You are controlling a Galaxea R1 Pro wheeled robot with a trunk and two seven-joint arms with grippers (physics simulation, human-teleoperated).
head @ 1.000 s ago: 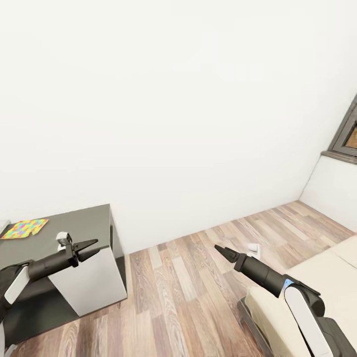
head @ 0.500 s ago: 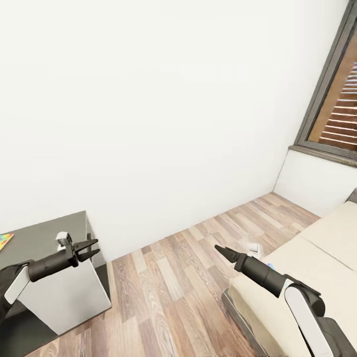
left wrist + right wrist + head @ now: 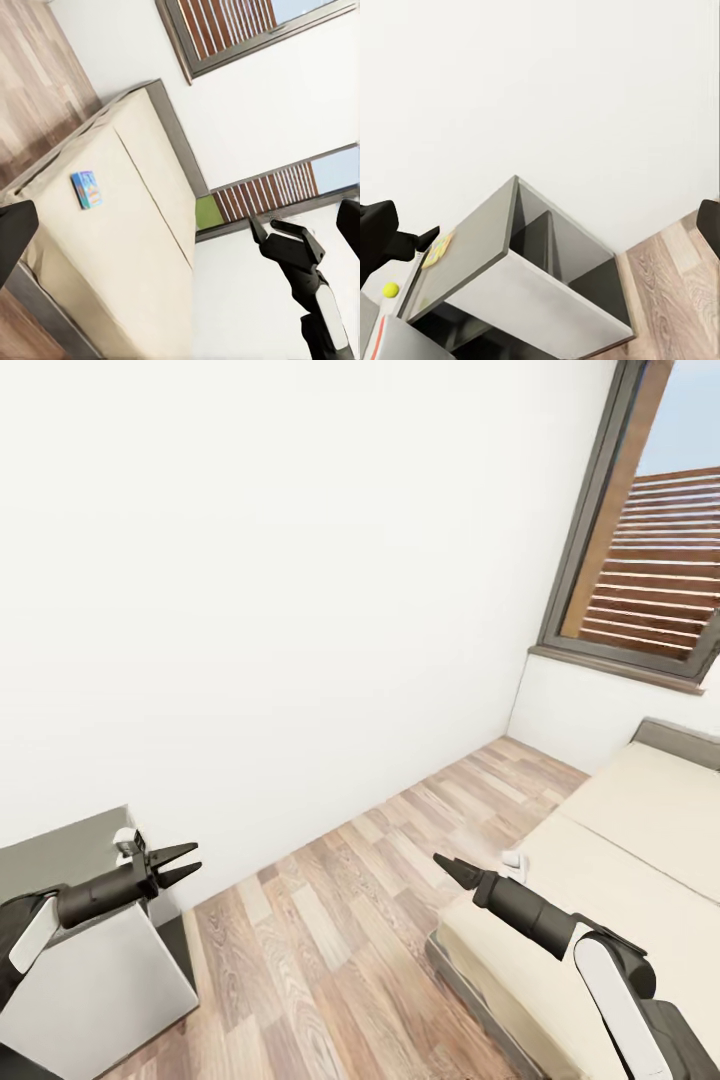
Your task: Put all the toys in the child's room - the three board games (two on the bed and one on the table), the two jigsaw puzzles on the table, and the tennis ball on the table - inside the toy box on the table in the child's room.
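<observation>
One blue board game (image 3: 87,189) (small, flat) lies on the bed (image 3: 142,247)

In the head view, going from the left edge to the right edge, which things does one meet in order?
Grey table → left pincer → wooden floor → right pincer → bed, with the window above it at the far right.
</observation>
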